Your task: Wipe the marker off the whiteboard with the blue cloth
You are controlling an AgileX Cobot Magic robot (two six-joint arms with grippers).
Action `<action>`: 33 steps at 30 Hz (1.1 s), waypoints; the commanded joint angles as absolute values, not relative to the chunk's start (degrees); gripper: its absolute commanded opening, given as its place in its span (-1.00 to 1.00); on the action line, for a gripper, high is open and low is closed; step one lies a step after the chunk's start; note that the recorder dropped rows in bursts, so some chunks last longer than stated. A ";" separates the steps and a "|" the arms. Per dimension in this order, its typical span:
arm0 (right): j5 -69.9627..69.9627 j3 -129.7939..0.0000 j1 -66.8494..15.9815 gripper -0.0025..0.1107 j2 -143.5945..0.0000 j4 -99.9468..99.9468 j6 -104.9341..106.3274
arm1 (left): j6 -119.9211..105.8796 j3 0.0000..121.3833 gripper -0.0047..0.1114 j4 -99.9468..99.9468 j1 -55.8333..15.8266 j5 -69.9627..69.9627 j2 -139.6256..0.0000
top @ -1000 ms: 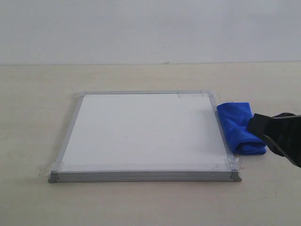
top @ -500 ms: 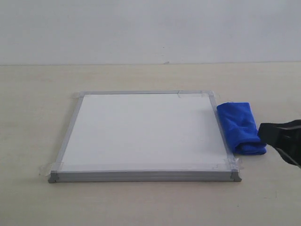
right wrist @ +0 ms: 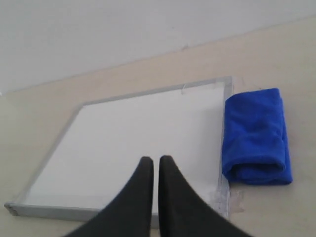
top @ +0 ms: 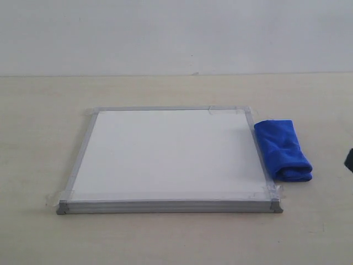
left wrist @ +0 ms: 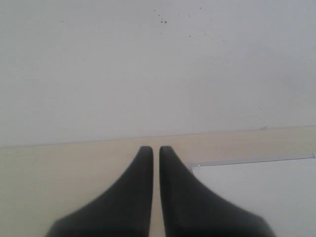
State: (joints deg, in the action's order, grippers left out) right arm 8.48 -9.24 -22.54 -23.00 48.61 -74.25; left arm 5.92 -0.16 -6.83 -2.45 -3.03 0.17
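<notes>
The whiteboard [top: 171, 154] lies flat on the table, and its white face shows no red marker line in any view. The blue cloth [top: 281, 149] lies folded on the table against the board's right frame, with nothing touching it. Only a dark sliver of my right arm [top: 349, 160] shows at the exterior view's right edge. In the right wrist view my right gripper [right wrist: 156, 159] is shut and empty, held in the air short of the whiteboard [right wrist: 143, 123] with the cloth [right wrist: 256, 133] off to one side. My left gripper [left wrist: 152, 149] is shut and empty, held high and well back from the whiteboard [left wrist: 261, 192].
The pale wooden table [top: 165, 237] stretches around the board on all sides. A plain white wall [top: 176, 33] stands behind it. Clear tape [top: 273, 192] holds the board's corners down.
My right gripper has pulled back to the right, away from the cloth and almost out of the exterior view. The cloth and board have stayed put.
</notes>
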 commanded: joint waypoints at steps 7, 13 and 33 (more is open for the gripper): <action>3.21 0.00 -10.23 -0.96 -0.52 49.00 -73.26 | 6.46 0.00 -0.84 -6.51 -2.54 -2.96 0.00; 3.13 0.00 -7.37 -0.96 0.00 48.49 -72.98 | 6.46 0.00 -0.84 -6.51 -2.54 -2.96 0.00; 20.85 0.00 -7.37 -0.96 0.00 -6.83 -1.08 | 6.46 0.00 -0.84 -6.51 -2.54 -2.95 0.00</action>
State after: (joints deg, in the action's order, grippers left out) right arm 14.89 -0.21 -7.48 -0.37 -3.52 -8.09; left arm 5.92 -0.16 -6.83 -2.45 -3.03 0.17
